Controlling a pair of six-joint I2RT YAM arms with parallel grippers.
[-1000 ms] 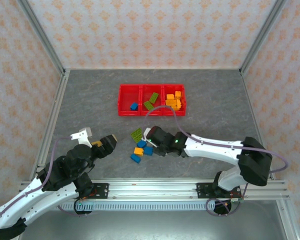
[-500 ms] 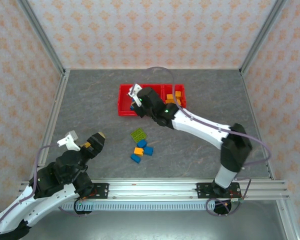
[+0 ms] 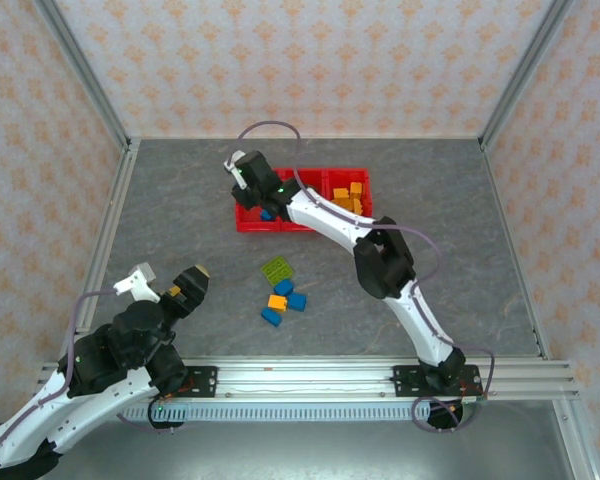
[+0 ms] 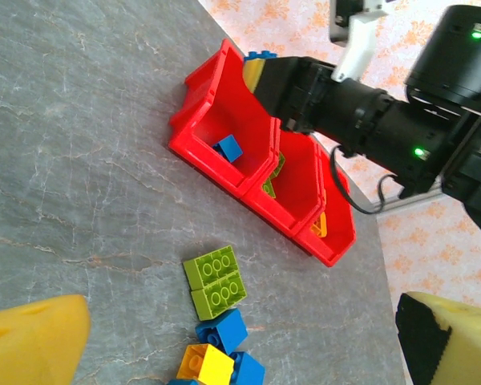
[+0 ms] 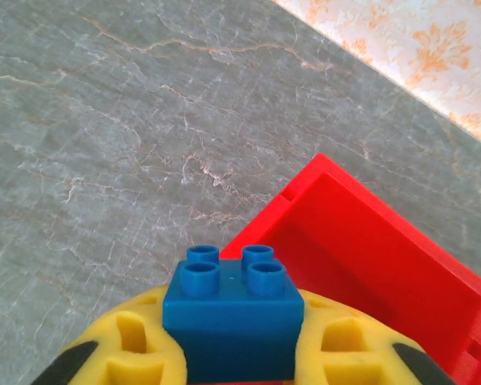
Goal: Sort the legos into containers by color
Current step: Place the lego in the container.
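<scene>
Six small studded plastic bricks lie loose on the grey marbled table (image 3: 170, 200) in the overhead view: two lime green bricks side by side, an orange brick (image 3: 277, 302) and three loose blue bricks (image 3: 271, 316). They are bunched together, well short of the bright red three-bin plastic tray (image 3: 260, 226). The right arm stretches across the tray, with the right gripper (image 3: 248, 182) over the far outer corner of the left bin. One sorted blue brick (image 3: 267, 213) lies in that bin, and sorted orange bricks (image 3: 348, 200) sit in the right bin. The left gripper (image 3: 170, 284) hovers near the table's left side, well apart from everything.

From the left wrist, its yellow pads (image 4: 32, 337) stand wide at the lower corners with nothing between them. Beyond them, green pieces (image 4: 272, 170) show in the middle bin.

From the right wrist, the fingers are clamped on the carried blue brick (image 5: 232, 309), studs up. Below it are only the bin's corner and bare table.

The risk, as I judge it, is a release from here. The brick hangs over the rim rather than the bin's floor, so it could clip the wall and tumble outside. A short move inward over the bin would cure that. Bare table lies left of and behind the tray, but the outstretched arm crosses the middle bin, so a low pull-back could nudge the tray.
</scene>
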